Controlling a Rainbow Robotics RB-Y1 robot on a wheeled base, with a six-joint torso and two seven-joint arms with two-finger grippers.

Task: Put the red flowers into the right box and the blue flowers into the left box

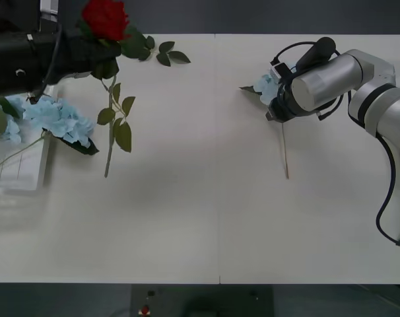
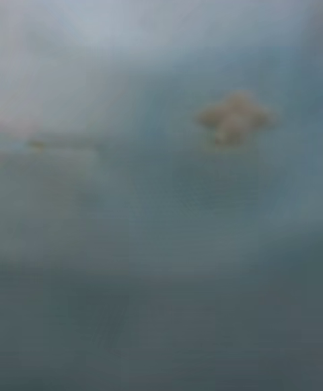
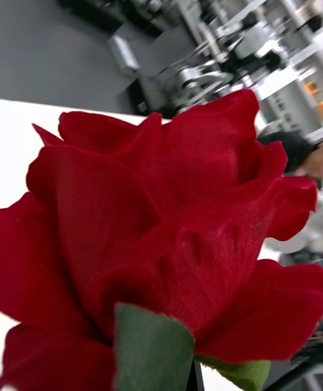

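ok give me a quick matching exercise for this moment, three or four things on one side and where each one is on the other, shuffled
Things:
1. deep red fabric rose
2. pale blue fluffy hydrangea heads
3. single pale blue hydrangea with thin stem
4. loose dark green leaf sprig

Places:
A. lying alone on the table's far side, just right of the rose
B. at the right gripper, stem trailing toward the robot
C. raised by the left arm at the far left
D. resting on the white ribbed plastic crate edge

Pairs: 1-C, 2-D, 3-B, 4-A
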